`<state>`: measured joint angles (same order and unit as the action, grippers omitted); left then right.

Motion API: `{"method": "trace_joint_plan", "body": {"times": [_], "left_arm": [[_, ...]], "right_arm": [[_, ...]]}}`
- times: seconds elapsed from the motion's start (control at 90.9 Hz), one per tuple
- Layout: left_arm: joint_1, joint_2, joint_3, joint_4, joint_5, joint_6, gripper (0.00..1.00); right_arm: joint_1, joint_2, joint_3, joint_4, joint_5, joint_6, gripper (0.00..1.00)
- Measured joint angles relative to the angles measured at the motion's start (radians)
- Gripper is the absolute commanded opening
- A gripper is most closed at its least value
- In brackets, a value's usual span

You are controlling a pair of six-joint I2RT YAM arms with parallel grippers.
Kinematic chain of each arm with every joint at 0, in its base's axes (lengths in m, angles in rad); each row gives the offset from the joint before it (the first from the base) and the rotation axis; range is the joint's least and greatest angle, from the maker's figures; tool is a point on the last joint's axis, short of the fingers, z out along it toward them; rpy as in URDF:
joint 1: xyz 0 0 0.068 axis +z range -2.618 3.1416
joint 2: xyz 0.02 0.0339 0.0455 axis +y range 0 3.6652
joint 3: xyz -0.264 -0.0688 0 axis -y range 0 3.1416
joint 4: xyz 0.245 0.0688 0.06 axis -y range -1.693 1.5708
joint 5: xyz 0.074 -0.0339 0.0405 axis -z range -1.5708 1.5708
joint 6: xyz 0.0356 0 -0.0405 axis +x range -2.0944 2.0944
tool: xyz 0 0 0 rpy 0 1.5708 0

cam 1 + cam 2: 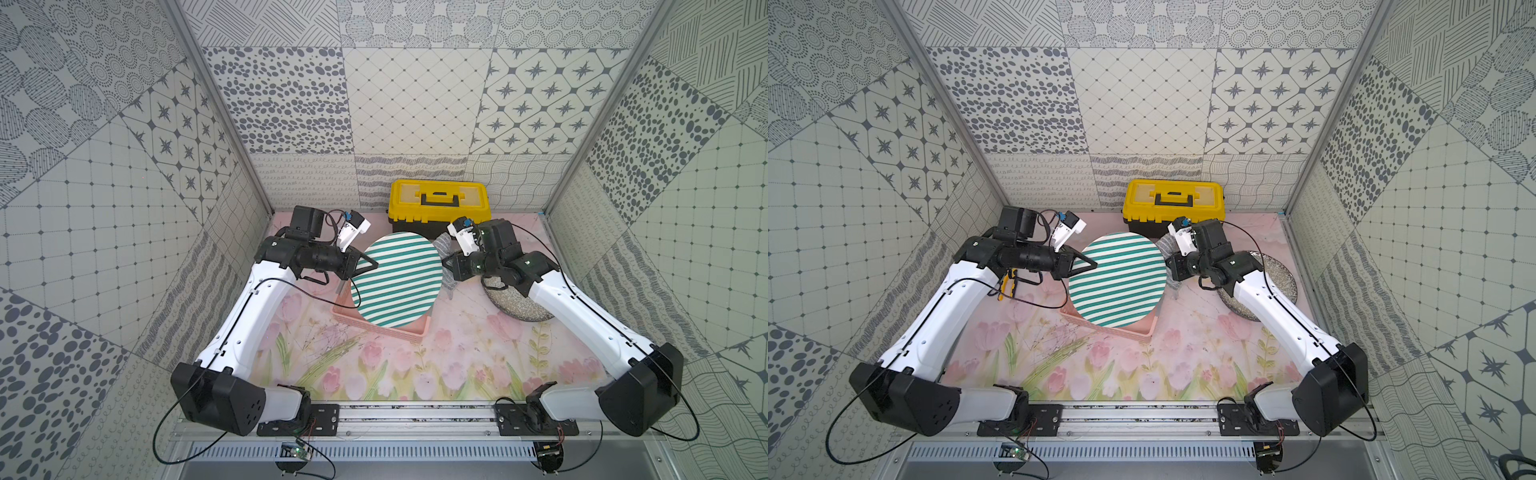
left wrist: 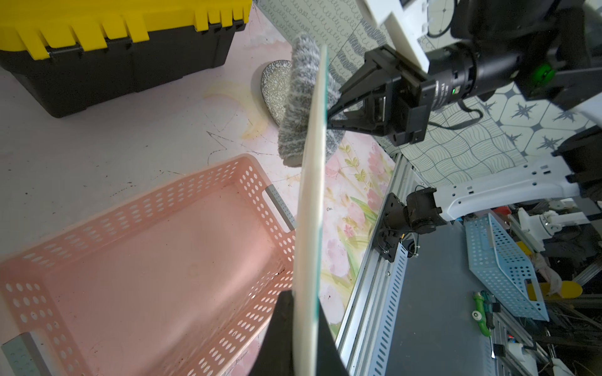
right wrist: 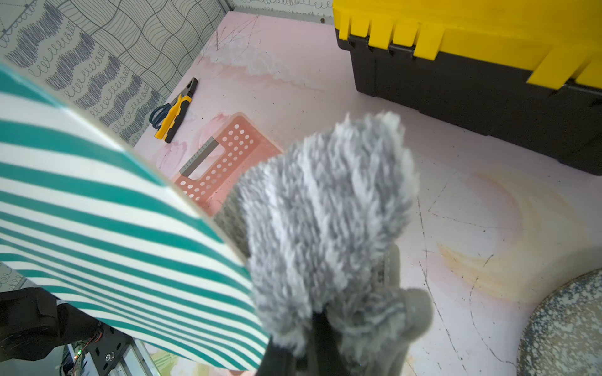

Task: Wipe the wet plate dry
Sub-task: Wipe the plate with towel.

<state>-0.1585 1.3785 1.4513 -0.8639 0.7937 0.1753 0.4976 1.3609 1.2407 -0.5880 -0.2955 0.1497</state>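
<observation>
A round plate (image 1: pixel 397 282) (image 1: pixel 1117 278) with green and white stripes hangs tilted in the air above a pink basket. My left gripper (image 1: pixel 371 264) (image 2: pixel 304 325) is shut on its left rim, which shows edge-on in the left wrist view. My right gripper (image 1: pixel 446 262) (image 3: pixel 321 335) is shut on a fluffy grey cloth (image 1: pixel 444 244) (image 3: pixel 325 211). The cloth lies against the plate's right rim. The striped face (image 3: pixel 97 201) fills one side of the right wrist view. The cloth hides the right fingertips.
The perforated pink basket (image 1: pixel 386 329) (image 2: pixel 146 260) sits empty under the plate. A yellow and black toolbox (image 1: pixel 438 203) stands at the back. A speckled grey dish (image 1: pixel 515 305) lies under the right arm. Yellow pliers and scissors (image 3: pixel 172 114) lie near the left wall.
</observation>
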Motion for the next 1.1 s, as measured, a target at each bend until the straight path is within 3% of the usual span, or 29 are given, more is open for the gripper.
{"method": "trace_joint_plan", "body": {"times": [0.484,1.1], "left_arm": [[0.093,0.018,-0.017,0.159,0.109,-0.209,0.00],[0.129,0.058,-0.054,0.328,0.146,-0.419,0.00]], "right_arm": [[0.000,0.000,-0.071,0.042,-0.075,0.023,0.00],[0.043,0.000,-0.124,0.095,-0.107,0.061,0.00]]}}
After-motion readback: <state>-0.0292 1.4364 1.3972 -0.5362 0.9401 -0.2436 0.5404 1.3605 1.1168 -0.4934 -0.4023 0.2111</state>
